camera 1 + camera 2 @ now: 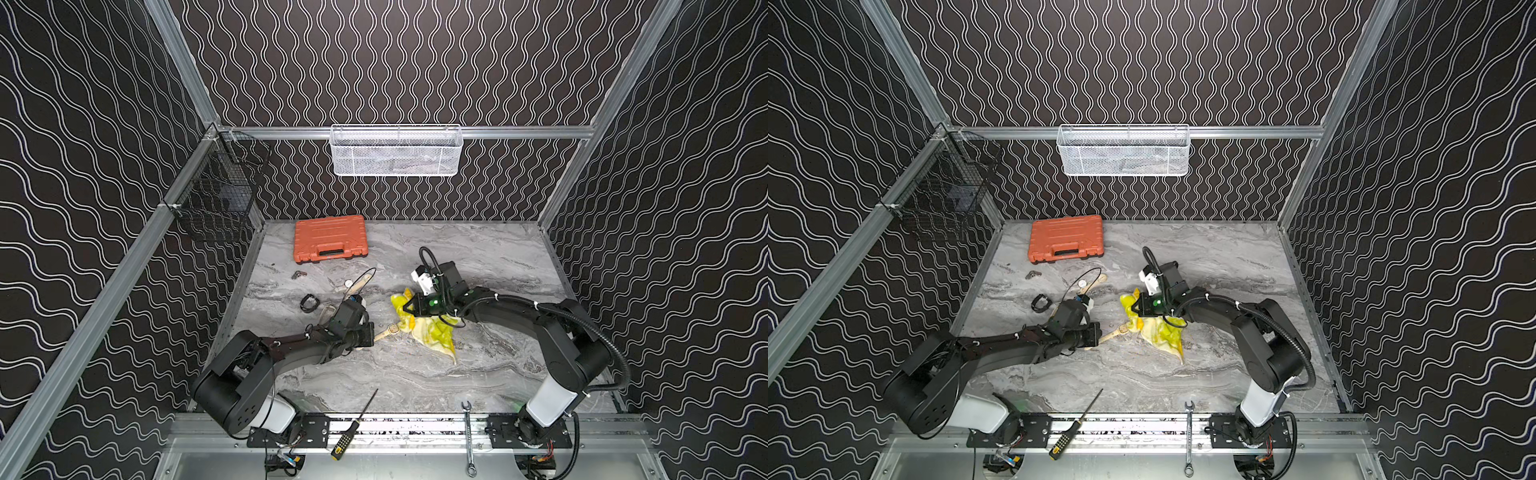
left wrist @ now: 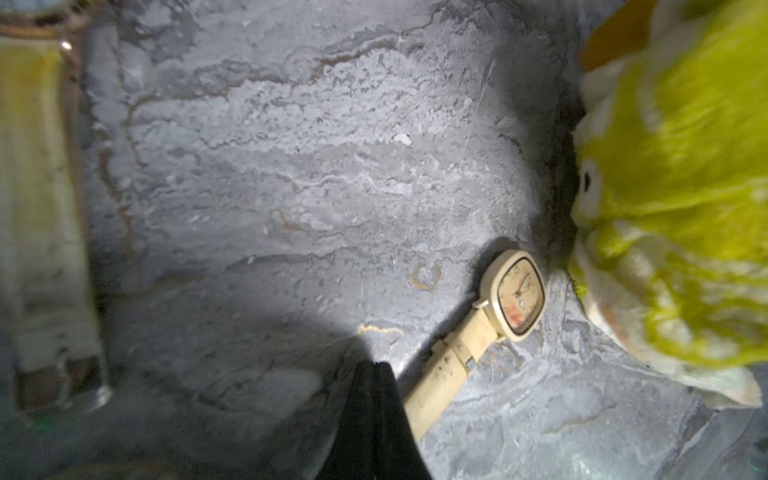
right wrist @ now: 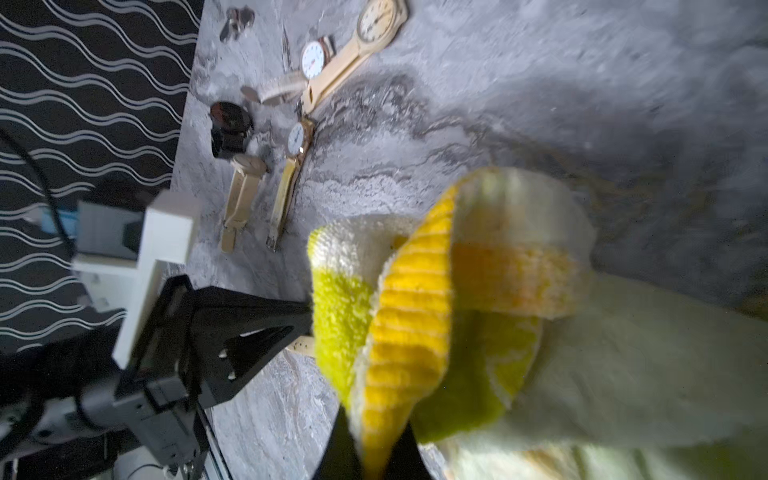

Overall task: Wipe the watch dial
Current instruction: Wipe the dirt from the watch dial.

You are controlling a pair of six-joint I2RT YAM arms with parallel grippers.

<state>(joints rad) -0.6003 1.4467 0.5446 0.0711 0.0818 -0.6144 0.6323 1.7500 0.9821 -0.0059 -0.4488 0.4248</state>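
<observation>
A cream watch lies flat on the marble table, its square dial (image 2: 519, 293) facing up; both top views show the dial (image 1: 392, 329) (image 1: 1122, 328). My left gripper (image 2: 374, 368) (image 1: 372, 332) is shut with nothing between its fingers, and the watch strap (image 2: 436, 386) runs right beside them. My right gripper (image 3: 374, 432) (image 1: 405, 309) is shut on a yellow and white cloth (image 3: 415, 316) (image 1: 432, 338). The cloth hangs and trails on the table, its edge just beyond the dial without covering it.
Several other watches (image 3: 312, 60) (image 3: 296, 139) and a black one (image 1: 308, 302) lie behind the left arm. An orange case (image 1: 330, 237) sits at the back. A white basket (image 1: 395, 150) and a black basket (image 1: 216, 195) hang on the walls. A screwdriver (image 1: 355, 426) and a wrench (image 1: 468, 436) rest at the front rail.
</observation>
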